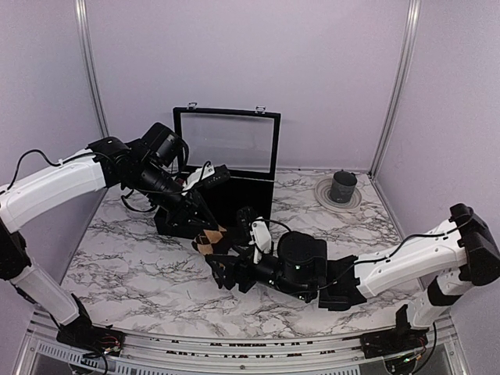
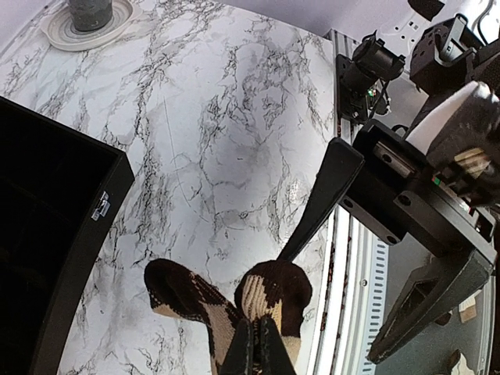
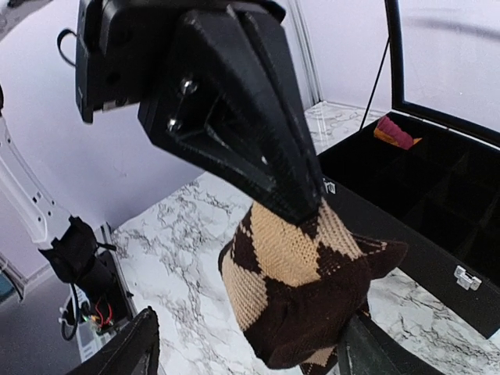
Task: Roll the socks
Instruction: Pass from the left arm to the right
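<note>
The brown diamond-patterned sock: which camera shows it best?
The right wrist view: the sock fills the middle, its tan diamonds clear, hanging pinched in the left tool. The left wrist view shows only part of it at its bottom edge; the top view shows just a small tan patch.

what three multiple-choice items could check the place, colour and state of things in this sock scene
1. Where is the magenta-red and orange fabric sock?
A) on the marble tabletop
B) inside the black open-lidded case
C) on the round plate

2. What colour are the diamonds on the dark brown knitted argyle sock?
A) tan
B) blue
C) green

3. What is the left end effector doing?
A) standing wide open
B) resting empty on the tabletop
C) shut on the argyle sock

Answers:
1 B, it lies in a compartment of the case.
2 A, tan diamonds show in both wrist views.
3 C, it pinches the sock's fabric.
</note>
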